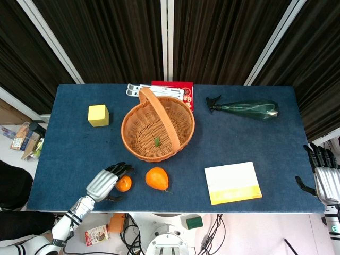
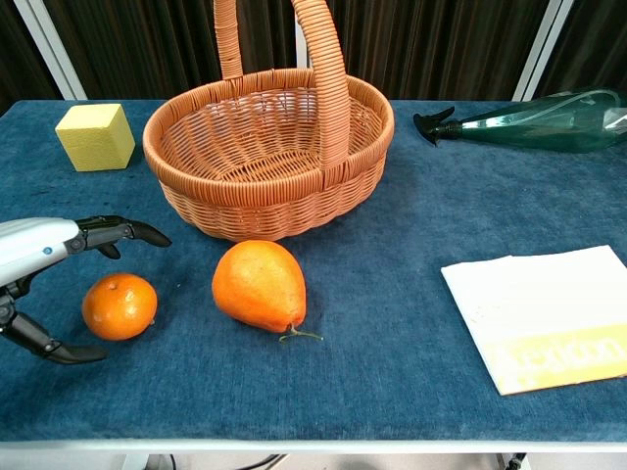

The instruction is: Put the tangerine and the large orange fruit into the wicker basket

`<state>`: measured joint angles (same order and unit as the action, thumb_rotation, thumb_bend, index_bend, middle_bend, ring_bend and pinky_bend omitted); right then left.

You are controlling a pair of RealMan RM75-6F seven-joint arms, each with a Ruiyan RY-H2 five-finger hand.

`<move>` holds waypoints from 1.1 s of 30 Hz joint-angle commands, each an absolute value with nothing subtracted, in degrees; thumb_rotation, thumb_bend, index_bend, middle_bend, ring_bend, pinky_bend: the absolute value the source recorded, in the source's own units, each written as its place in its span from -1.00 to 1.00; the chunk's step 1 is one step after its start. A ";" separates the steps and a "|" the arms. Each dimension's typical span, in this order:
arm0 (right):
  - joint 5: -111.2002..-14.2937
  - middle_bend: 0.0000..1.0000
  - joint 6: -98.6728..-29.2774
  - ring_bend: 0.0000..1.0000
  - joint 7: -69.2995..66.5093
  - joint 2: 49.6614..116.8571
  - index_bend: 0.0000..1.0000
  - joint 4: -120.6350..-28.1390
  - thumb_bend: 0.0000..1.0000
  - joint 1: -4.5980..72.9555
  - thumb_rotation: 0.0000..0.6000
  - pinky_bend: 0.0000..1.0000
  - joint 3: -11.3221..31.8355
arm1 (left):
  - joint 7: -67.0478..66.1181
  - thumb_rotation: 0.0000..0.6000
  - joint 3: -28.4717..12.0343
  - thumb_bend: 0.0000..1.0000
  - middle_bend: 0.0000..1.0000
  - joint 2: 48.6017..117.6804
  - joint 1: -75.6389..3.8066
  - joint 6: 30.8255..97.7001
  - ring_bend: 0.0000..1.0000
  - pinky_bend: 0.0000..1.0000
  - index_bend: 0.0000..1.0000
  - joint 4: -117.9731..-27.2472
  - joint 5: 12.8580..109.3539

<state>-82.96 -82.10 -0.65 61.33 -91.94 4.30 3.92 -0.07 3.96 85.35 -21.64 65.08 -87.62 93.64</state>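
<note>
Dark curtains hang behind your blue table (image 1: 249, 143). From the head view, your left hand (image 1: 106, 182) lies at the near left edge with fingers spread and holding nothing, and the tangerine (image 1: 123, 184) sits between its upper fingers and its thumb. The large orange fruit (image 1: 157, 178) lies just right of the tangerine, both in front of the wicker basket (image 1: 158, 126). Your right hand (image 1: 325, 175) hangs off the table's right edge, well apart from both fruits, fingers extended and empty. A red packet (image 1: 178, 91) behind the basket carries print too small to read.

From the chest view, the tangerine (image 2: 119, 305) rests on the table between your left hand's upper fingers (image 2: 118, 231) and its lower one, with clear gaps either side. The pale booklet (image 2: 544, 315) has faint lettering on its yellow band that you cannot make out.
</note>
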 commanded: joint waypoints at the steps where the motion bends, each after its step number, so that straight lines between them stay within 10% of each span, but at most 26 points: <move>1: -82.92 -1.00 -82.05 -1.00 -0.67 61.35 -1.00 -91.94 -0.43 4.33 1.00 -1.00 3.94 | 0.10 1.00 3.91 -0.76 -0.69 85.45 -21.82 65.11 -0.78 -0.49 -0.66 -87.49 93.49; 33: -83.51 -1.00 -83.00 -1.00 -0.56 61.38 -1.00 -92.03 -0.43 3.76 1.00 -1.00 3.73 | 1.69 1.00 3.42 -0.62 -0.21 89.87 -23.24 66.25 -0.15 -0.01 -0.19 -82.33 92.48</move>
